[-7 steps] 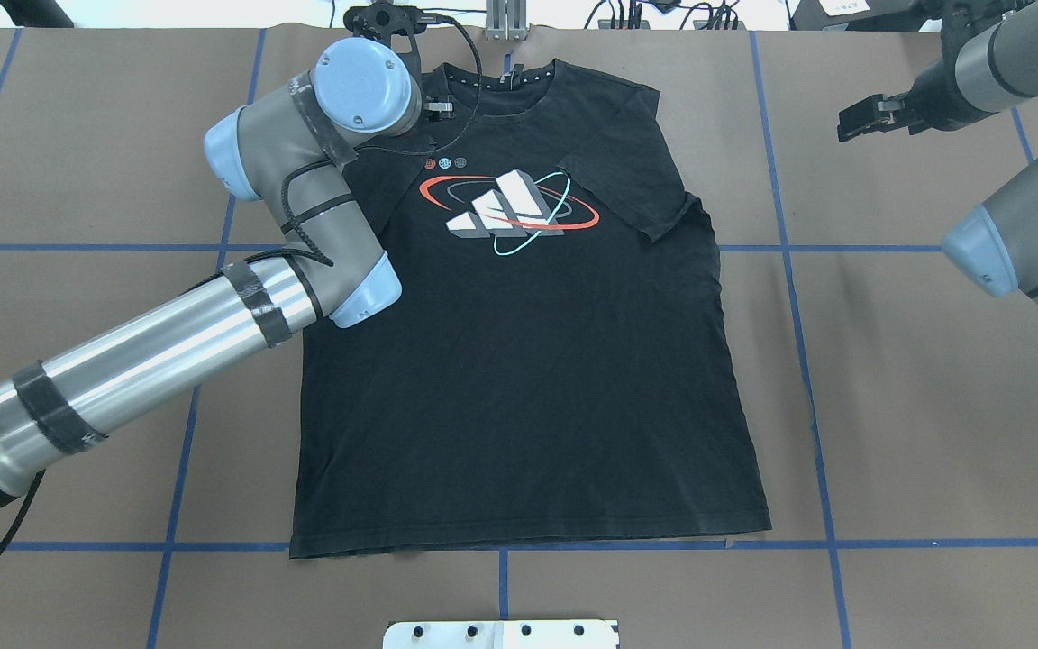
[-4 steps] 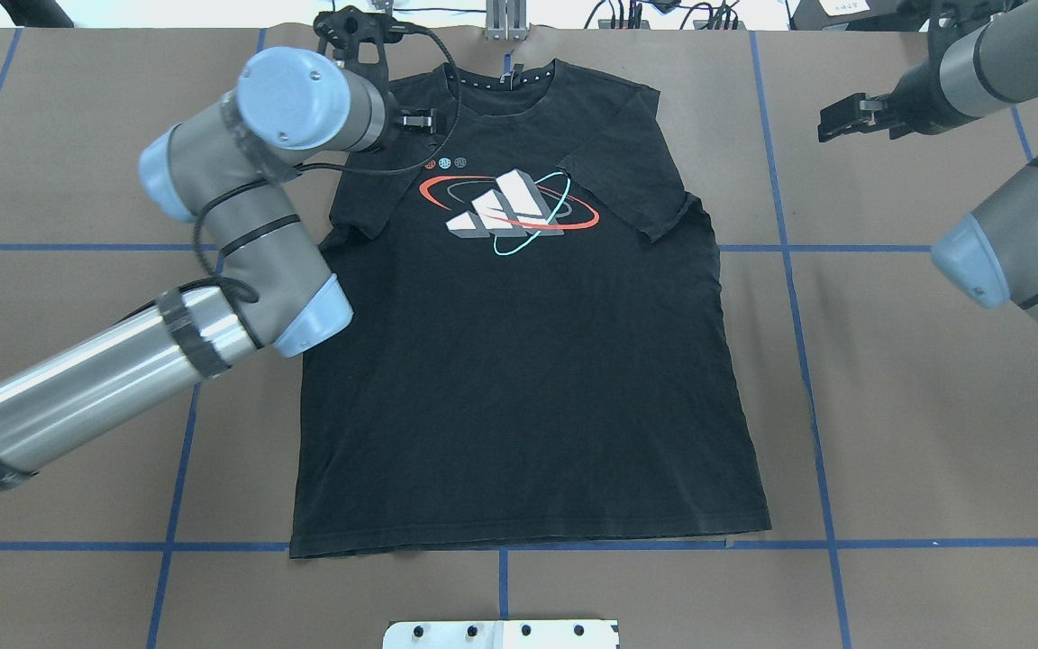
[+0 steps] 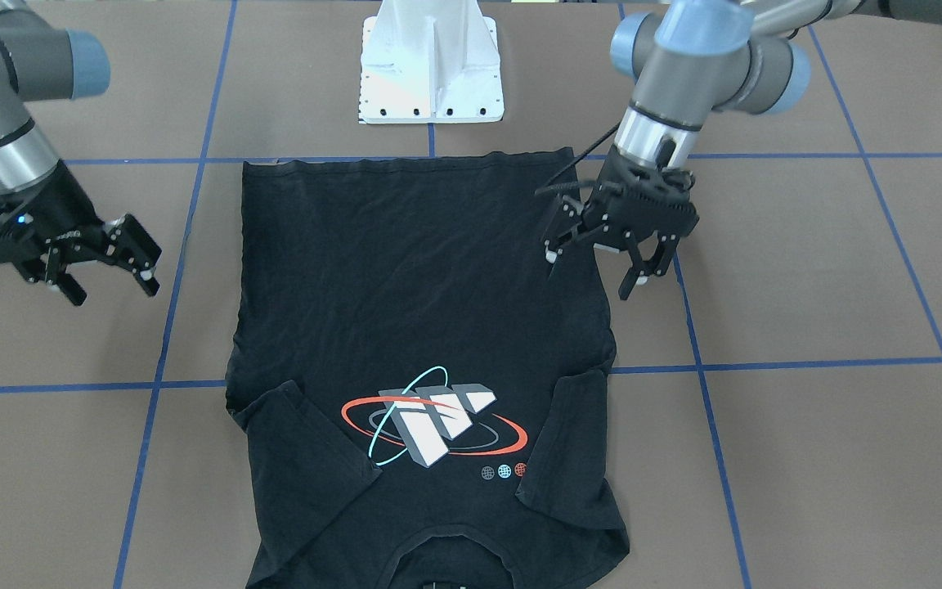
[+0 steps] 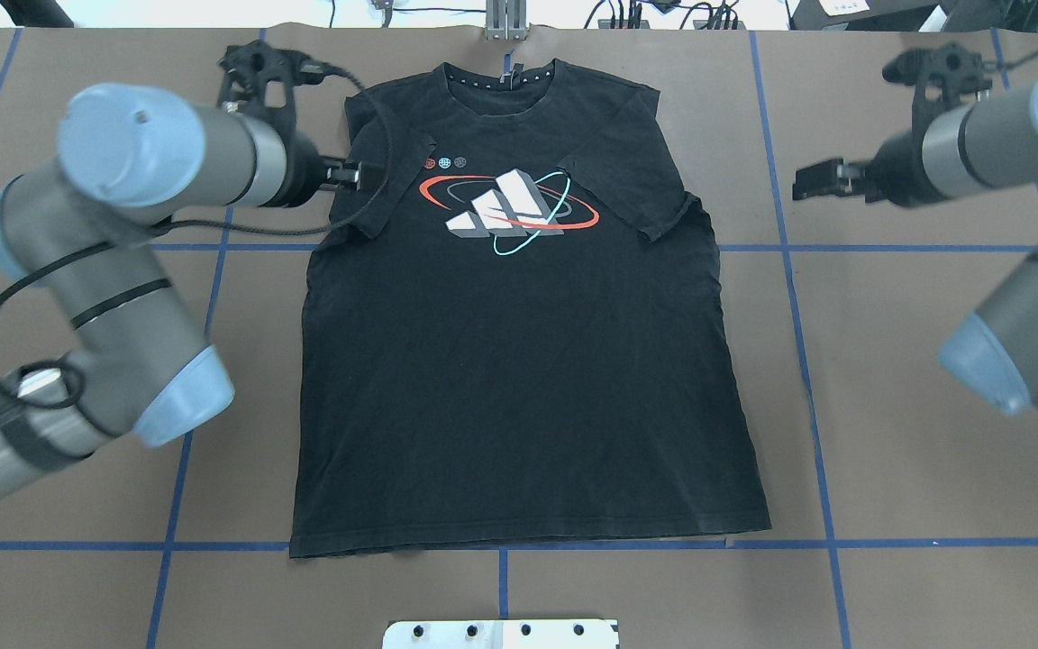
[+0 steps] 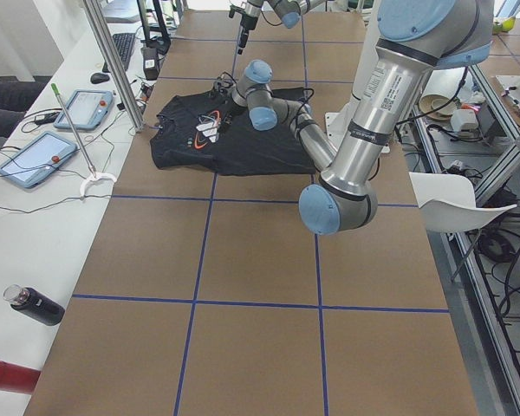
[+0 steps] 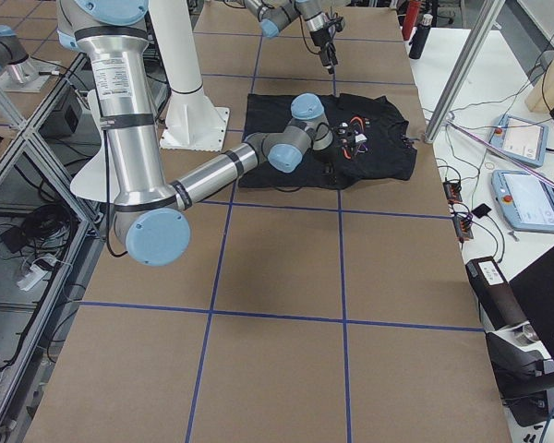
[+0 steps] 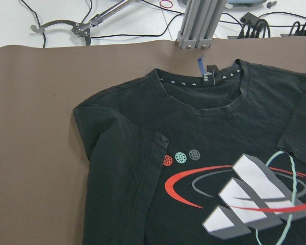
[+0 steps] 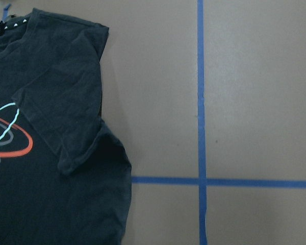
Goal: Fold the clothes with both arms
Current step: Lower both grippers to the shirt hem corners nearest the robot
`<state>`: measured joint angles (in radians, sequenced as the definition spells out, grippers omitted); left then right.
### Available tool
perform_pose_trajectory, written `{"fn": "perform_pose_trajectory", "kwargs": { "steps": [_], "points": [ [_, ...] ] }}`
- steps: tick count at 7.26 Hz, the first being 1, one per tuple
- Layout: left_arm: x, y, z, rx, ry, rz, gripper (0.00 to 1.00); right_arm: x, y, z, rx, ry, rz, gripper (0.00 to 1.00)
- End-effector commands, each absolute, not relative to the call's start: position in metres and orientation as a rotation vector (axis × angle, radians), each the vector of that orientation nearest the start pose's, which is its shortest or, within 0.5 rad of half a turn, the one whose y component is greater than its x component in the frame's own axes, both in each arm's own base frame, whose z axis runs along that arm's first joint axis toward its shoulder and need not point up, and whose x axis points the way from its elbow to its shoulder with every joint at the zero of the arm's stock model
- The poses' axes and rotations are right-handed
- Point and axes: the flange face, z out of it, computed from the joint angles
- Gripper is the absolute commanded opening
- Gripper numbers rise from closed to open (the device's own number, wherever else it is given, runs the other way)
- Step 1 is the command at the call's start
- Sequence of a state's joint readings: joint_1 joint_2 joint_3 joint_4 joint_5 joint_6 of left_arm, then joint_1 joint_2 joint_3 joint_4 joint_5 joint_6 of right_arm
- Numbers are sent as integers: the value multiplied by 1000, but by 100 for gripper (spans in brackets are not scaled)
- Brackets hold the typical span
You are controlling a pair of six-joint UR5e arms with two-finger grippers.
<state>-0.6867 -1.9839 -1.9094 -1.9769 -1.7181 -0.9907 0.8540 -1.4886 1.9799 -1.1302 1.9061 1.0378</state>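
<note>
A black T-shirt is spread flat, front up, on the brown table, which is marked off in squares with blue tape. The collar is turned toward the far edge, away from the white base, and the hem is laid along a tape line near that base. Both short sleeves are folded inward onto the chest. The left sleeve is laid beside three small round dots, and the right sleeve is laid against the end of the red ring. Between them the grey-white block graphic, ringed in red and cyan, is left uncovered.

The left gripper is held above the shirt's left edge. Its jaws are spread wide and nothing is gripped between them. The left arm is bent over the table beside the shirt.

The right gripper is held over bare table, well apart from the shirt's right side and about level with the folded right sleeve. Its jaws are likewise parted and nothing is held. The right arm is reached in from the table's right edge.

A metal post is fixed just past the collar at the table's far edge.
</note>
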Motion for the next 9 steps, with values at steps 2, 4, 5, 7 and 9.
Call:
{"fn": "perform_pose_trajectory", "kwargs": {
  "steps": [2,4,5,7,9],
  "points": [
    [395,-361,252,419,1088,-41,100,-304,-320,379,318,-873,173,100],
    [402,-284,282,324,1072,-44,100,-326,-253,395,309,-825,167,100],
    [421,-251,289,279,1070,-77,100,-336,-239,396,327,-821,156,100],
    [441,-211,314,205,1033,-114,100,-338,-237,396,330,-821,151,100],
    [461,-203,339,174,983,-124,99,-338,-237,396,330,-823,152,100]
  ]
}}
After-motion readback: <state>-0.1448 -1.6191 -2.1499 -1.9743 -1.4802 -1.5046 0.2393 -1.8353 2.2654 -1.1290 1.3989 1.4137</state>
